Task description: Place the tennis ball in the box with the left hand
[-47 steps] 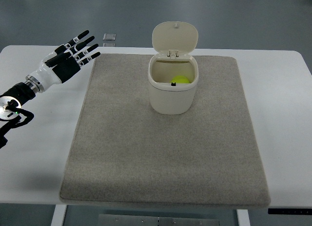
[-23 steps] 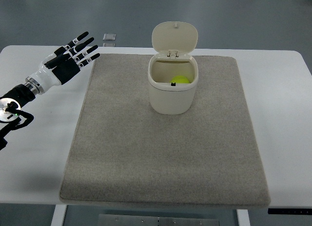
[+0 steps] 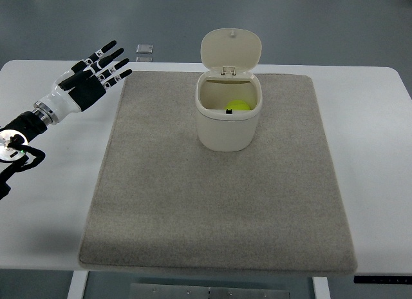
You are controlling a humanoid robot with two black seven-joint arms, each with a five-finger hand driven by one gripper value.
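A cream box (image 3: 228,122) with its hinged lid (image 3: 231,49) standing open sits on the grey mat (image 3: 219,202), toward the back. A yellow-green tennis ball (image 3: 239,106) lies inside it, partly hidden by the rim. My left hand (image 3: 96,70) is at the far left, over the white table beside the mat's back left corner. Its fingers (image 3: 111,55) are spread and hold nothing. It is well apart from the box. My right hand does not show.
The white table (image 3: 51,202) carries the mat. A small clear square object (image 3: 145,49) lies at the table's back edge, just beyond my left hand. The table's front edge runs along the bottom of the picture.
My left hand has stayed in the same place. The box and ball have not moved.
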